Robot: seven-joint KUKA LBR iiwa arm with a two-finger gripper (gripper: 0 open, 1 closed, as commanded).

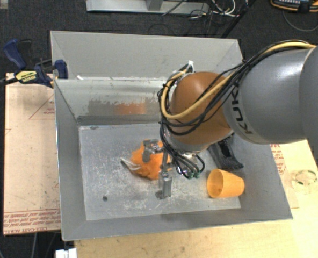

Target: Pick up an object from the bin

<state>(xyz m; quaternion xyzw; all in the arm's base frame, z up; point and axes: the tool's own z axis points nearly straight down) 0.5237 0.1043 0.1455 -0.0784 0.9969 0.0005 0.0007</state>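
You're looking at the bin (67, 160) from above first. The grey floor there carries just one small dark speck (104, 199), at about seven o'clock from the middle. Moving in, near the centre lies a crumpled orange lump (144, 164), and a pale curved strip (128, 165) pokes out at its nine o'clock. Right against that lump, at its three o'clock, is your hand (163, 177), hanging low over the floor. Hand and lump look to be touching, or very nearly. Whether the hand is open or closed, I cannot tell from this angle, nor whether it has the lump at all. Above the hand, at twelve o'clock, sits the rounded orange-brown wrist cover (196, 112), wrapped in black and yellow cables. Further right, at the hand's three o'clock and well apart from it, an orange cup (224, 183) lies on its side. A black object (227, 156) shows at the cup's twelve o'clock, partly under the arm (277, 95).
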